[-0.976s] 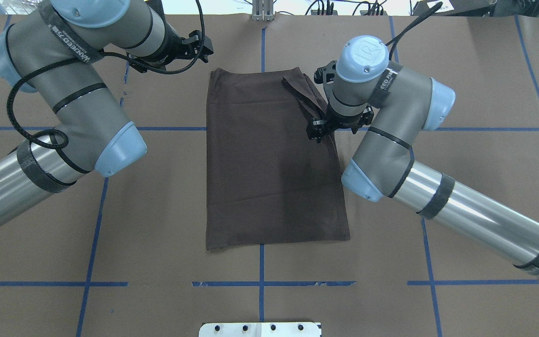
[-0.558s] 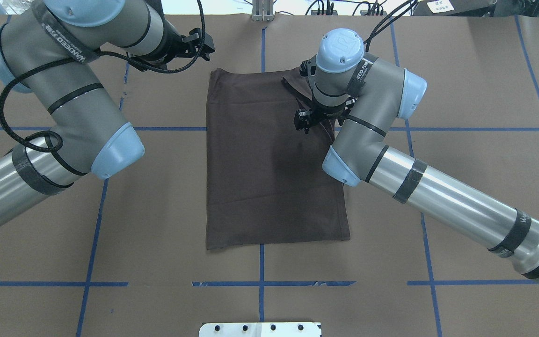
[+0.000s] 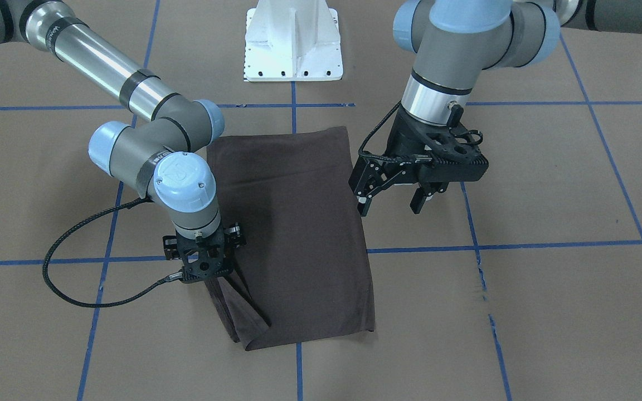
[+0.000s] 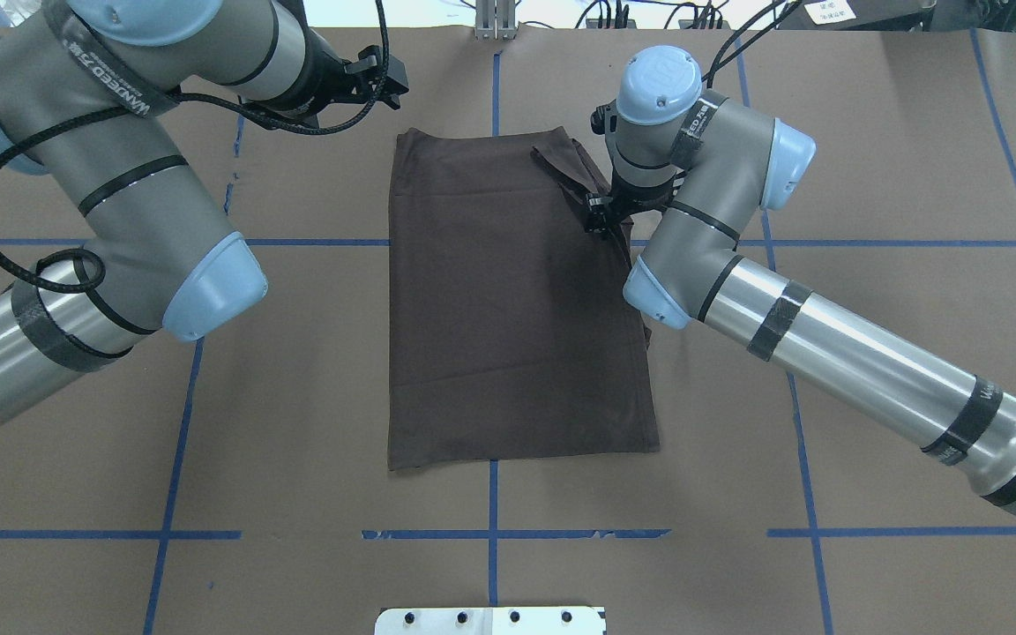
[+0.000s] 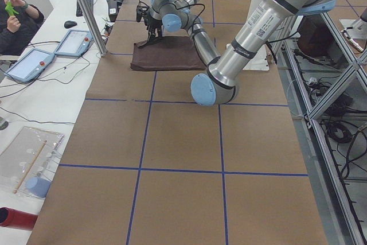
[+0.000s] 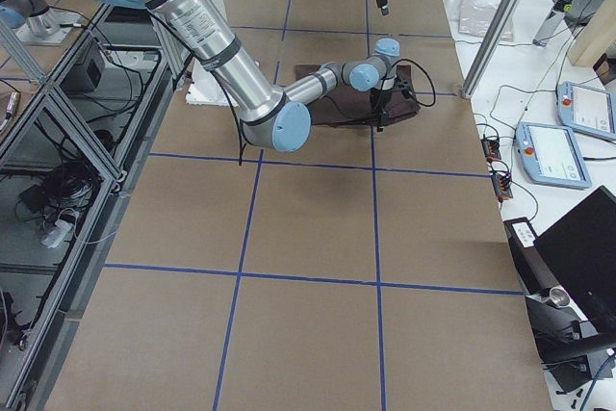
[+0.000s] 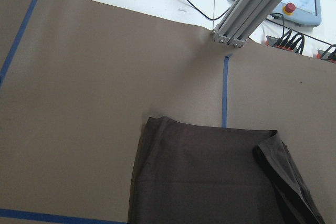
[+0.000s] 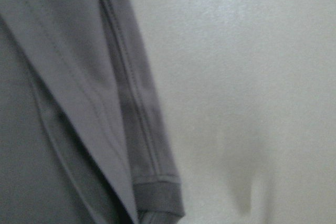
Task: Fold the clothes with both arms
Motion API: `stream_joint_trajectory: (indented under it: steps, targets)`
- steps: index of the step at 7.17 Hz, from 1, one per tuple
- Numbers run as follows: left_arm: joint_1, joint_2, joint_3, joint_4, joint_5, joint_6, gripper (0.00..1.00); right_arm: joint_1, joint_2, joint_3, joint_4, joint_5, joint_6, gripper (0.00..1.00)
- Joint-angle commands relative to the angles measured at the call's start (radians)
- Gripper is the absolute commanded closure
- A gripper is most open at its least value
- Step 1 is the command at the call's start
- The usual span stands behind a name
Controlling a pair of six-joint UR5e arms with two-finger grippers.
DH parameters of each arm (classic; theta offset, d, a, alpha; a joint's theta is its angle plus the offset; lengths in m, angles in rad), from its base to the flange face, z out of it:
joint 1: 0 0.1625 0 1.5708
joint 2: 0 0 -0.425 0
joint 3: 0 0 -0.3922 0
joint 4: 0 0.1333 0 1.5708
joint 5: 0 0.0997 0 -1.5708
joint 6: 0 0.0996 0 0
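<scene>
The dark brown T-shirt lies folded into a long rectangle on the brown paper. A sleeve flap is turned in over its far right corner. My right gripper points down, low over the near end of that flap at the shirt's right edge. Its fingers are hidden, so I cannot tell whether they hold cloth. The right wrist view shows only the blurred sleeve hem flat on the paper. My left gripper hangs open and empty above the table beside the shirt's far left corner.
The white pedestal base stands at the near table edge. An aluminium post rises at the far edge. Blue tape lines cross the paper. A person sits at a side table with control tablets.
The right gripper came down a little over the shirt's right edge, ending farther from the robot's base. The left arm shifted slightly. The shirt and its flap lie as before.
</scene>
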Motion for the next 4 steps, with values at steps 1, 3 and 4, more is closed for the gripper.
stream_joint_trajectory:
  steps: [1, 3, 4]
  targets:
    - [0.0, 0.0, -0.008, 0.001, -0.001, -0.001, 0.0, 0.054, -0.009, -0.045, 0.0, 0.0, -0.026, 0.0]
    - [0.0, 0.0, -0.008, -0.002, -0.001, -0.001, 0.0, 0.083, 0.008, -0.039, 0.02, 0.005, -0.034, 0.0]
    - [0.008, 0.002, -0.007, 0.001, -0.008, -0.005, 0.0, 0.083, 0.017, -0.036, 0.057, 0.011, -0.028, 0.0]
